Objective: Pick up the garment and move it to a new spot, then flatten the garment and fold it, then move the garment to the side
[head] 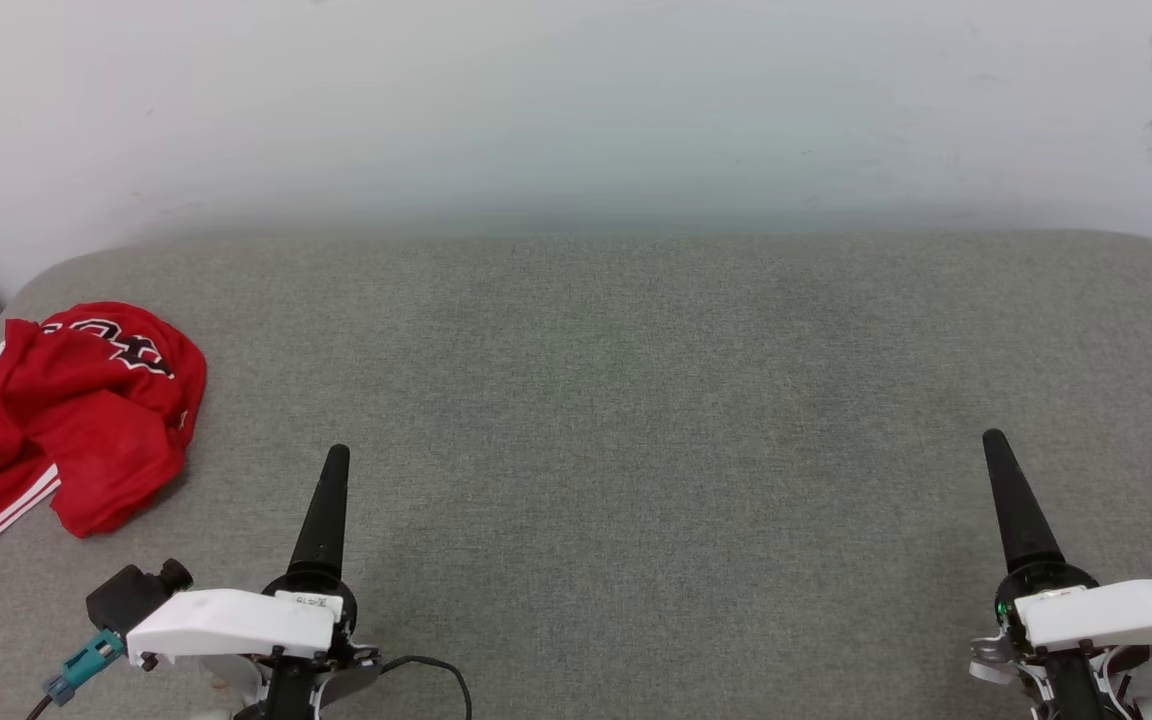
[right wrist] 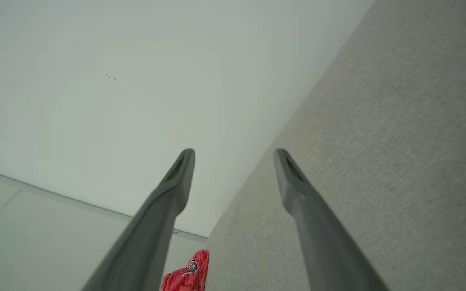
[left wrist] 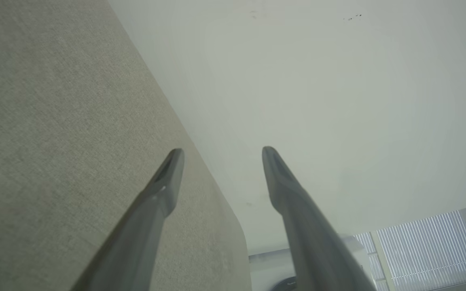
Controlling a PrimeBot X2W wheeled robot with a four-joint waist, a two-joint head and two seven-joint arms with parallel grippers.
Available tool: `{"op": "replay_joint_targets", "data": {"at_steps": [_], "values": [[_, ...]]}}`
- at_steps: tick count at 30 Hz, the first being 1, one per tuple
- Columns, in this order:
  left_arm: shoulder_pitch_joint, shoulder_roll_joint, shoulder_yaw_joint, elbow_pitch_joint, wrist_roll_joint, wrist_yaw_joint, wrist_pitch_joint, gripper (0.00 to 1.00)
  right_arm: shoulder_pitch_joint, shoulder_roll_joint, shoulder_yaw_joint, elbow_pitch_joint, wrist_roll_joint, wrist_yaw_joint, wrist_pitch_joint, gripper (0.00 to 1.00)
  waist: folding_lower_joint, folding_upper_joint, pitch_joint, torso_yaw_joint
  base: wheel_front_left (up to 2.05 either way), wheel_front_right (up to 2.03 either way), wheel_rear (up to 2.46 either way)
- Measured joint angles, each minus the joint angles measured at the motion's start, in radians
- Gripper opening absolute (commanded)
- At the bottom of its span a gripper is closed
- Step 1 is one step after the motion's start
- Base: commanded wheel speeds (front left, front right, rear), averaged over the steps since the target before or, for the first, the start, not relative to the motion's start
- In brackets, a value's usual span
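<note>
Faintly shiny red cloth garment [head: 86,420], matt grey woven fabric work surface [head: 636,450], smooth matt dark fingers [left wrist: 162,190], smooth pale wall [head: 576,100]

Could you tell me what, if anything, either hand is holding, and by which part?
Nothing is held: the left hand and right hand are open, and the garment lies apart, crumpled.

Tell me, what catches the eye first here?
A crumpled red garment lies bunched at the left edge of the grey padded surface. Two dark pincers point up from the bottom of the head view: the left pincer beside the garment without touching it, the right pincer far across, both open and empty.
</note>
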Motion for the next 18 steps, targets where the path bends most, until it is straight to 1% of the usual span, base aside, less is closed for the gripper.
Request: {"op": "replay_joint_targets", "data": {"at_steps": [10,18], "values": [[-0.001,0.000,-0.011,-0.012,0.212,0.001,-0.037,1.00,0.005,-0.001,0.015,-0.026,-0.283,0.000,-0.036,1.00,0.0000,0.0000,-0.001,0.001,0.00,0.00,0.00],[-0.001,0.000,-0.021,-0.022,0.385,0.021,-0.062,1.00,0.019,0.002,0.007,-0.030,-0.457,0.000,-0.063,1.00,0.0000,0.0000,-0.002,0.003,0.00,0.00,0.00]]}}
